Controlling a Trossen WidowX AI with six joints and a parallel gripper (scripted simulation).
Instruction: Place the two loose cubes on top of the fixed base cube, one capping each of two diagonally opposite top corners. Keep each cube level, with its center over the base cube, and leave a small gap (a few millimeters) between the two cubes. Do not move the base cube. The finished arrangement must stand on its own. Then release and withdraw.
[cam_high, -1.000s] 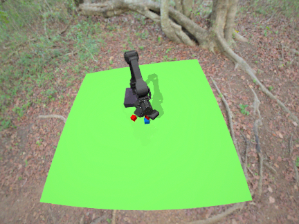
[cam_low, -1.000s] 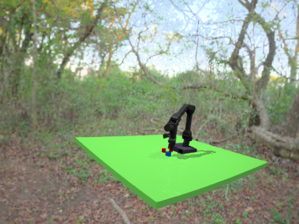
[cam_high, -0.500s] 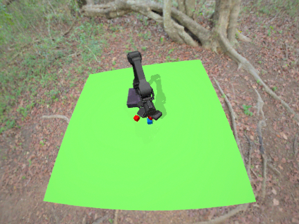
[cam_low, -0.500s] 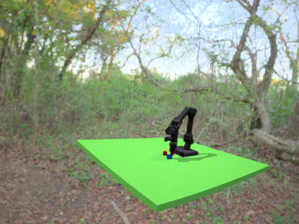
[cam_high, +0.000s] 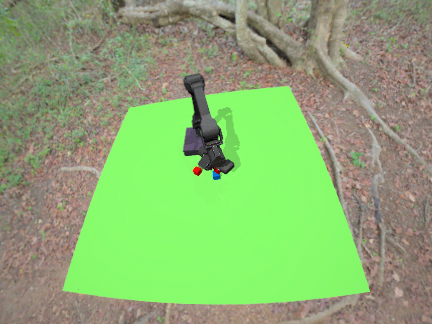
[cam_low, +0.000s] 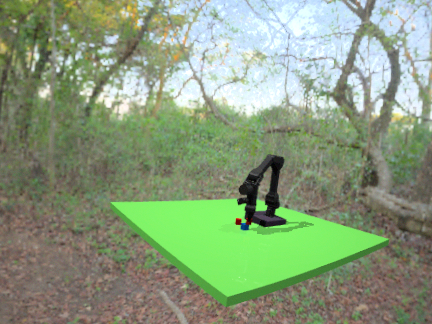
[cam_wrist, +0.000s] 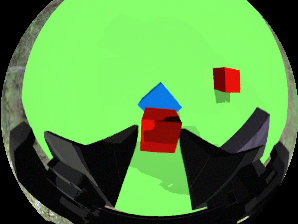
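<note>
The blue base cube (cam_high: 216, 176) (cam_low: 244, 227) (cam_wrist: 160, 97) stands on the green mat, turned like a diamond in the wrist view. One red cube (cam_high: 217, 171) (cam_low: 249, 222) (cam_wrist: 160, 135) is at its corner nearest the arm, overlapping the blue top in the wrist view; its exact seating is hidden. My gripper (cam_wrist: 158, 131) points down around this red cube and is open, with a thin gap beside the left finger; the right fingertip is very close to the cube. The other red cube (cam_high: 197, 171) (cam_low: 238, 221) (cam_wrist: 226, 80) lies apart on the mat.
The green mat (cam_high: 215, 250) (cam_low: 225, 270) (cam_wrist: 75, 75) carries everything. The arm's dark purple base plate (cam_high: 190, 142) (cam_low: 275, 220) (cam_wrist: 256, 130) is close behind the cubes. The arm reaches over from the back, and its shadow falls on the mat beside it.
</note>
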